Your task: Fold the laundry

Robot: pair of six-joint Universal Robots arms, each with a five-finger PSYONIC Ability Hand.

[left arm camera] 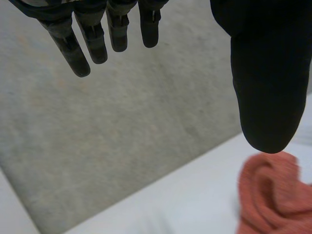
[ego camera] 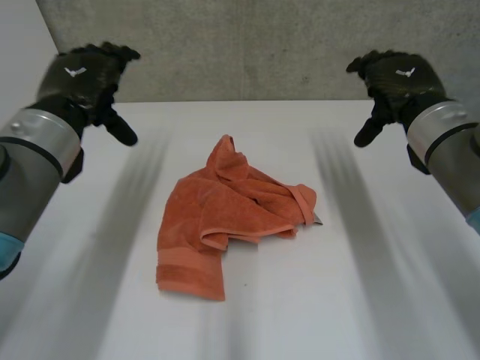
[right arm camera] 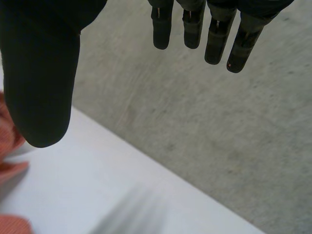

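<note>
At the head view's upper left the left hand (ego camera: 84, 75) hovers, fingers relaxed and empty. The orange towel (ego camera: 217, 217) lies crumpled at centre on the white table (ego camera: 360, 300), well apart from both hands. At upper right the right hand (ego camera: 396, 75) hangs slack and empty. Folding looks not yet begun; next the hands probably must reach down and spread the towel flat.
</note>
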